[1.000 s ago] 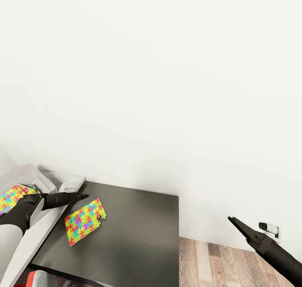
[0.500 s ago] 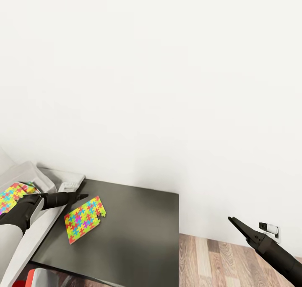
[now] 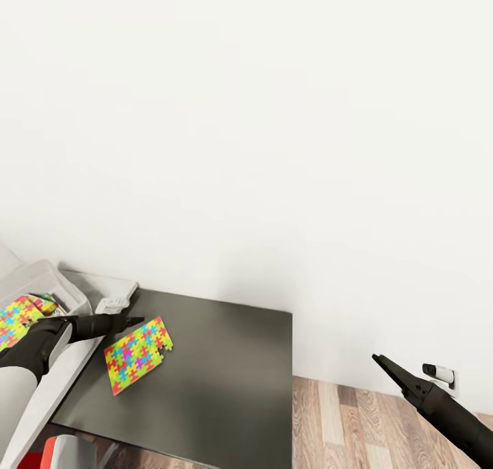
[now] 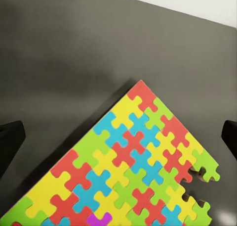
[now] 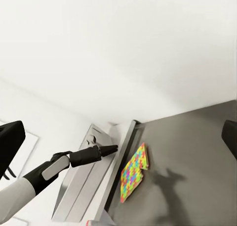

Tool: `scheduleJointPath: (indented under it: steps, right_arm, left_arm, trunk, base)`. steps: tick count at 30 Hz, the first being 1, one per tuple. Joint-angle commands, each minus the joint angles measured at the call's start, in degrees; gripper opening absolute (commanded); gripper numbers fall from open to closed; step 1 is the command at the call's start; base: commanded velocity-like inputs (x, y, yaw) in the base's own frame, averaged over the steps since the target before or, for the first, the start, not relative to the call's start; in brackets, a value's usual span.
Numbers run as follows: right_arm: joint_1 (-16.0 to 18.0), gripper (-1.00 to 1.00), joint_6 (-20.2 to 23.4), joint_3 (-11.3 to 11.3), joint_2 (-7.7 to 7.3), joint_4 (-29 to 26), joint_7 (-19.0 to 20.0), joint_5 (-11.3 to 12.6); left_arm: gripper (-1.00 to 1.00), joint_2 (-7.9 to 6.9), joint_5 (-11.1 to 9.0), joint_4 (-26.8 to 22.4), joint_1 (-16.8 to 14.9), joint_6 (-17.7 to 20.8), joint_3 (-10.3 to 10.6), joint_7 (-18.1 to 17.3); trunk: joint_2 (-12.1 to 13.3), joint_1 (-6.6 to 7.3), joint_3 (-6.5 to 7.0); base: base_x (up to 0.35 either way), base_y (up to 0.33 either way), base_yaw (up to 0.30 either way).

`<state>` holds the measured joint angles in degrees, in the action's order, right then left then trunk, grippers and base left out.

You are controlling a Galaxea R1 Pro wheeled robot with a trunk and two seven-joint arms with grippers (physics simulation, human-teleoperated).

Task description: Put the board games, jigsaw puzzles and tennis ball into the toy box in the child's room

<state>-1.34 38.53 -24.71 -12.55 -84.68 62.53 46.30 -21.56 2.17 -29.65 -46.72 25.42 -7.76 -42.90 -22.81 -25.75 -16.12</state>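
One jigsaw puzzle [image 3: 137, 355] lies flat on the dark grey table [image 3: 219, 373], near its left end; it also fills the left wrist view as a sheet of coloured pieces [image 4: 133, 171]. My left gripper [image 3: 135, 320] hovers open just above that puzzle's far corner, with nothing between its fingers [image 4: 10, 142]. The light grey toy box [image 3: 41, 277] stands at the far left and holds a second jigsaw puzzle [image 3: 19, 316]. My right gripper [image 3: 383, 365] hangs open over the floor, right of the table. Part of a board game shows in the toy box too; the tennis ball is out of view.
A white wall rises directly behind the table. Wooden floor [image 3: 356, 421] lies to the table's right, with a wall socket [image 3: 438, 373] low on the wall. In the right wrist view, the left arm [image 5: 74, 159] reaches over the table's left end.
The whole picture has shifted: the table, puzzle and toy box sit slightly higher, so the camera moved. Both grippers hold the same pose and stay open.
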Motion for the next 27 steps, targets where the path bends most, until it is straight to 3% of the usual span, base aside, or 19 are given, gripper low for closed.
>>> scheduleJointPath:
  steps: [1,27]
  right_arm:
    - [0.00,1.00,0.40,0.01,-0.02,-0.02,-0.07,0.36]
    - [0.00,1.00,0.40,-0.04,-0.02,0.03,-0.04,0.36]
  left_arm:
    - [1.00,0.04,0.22,-0.05,-0.04,0.46,-0.33,-0.34]
    - [1.00,-0.06,0.20,-0.05,-0.13,0.17,-0.33,-0.42]
  trunk:
    - [-0.11,-0.03,-0.19]
    - [-0.11,-0.03,-2.60]
  base:
    - [0.000,0.000,0.000]
    - [0.000,0.000,0.000]
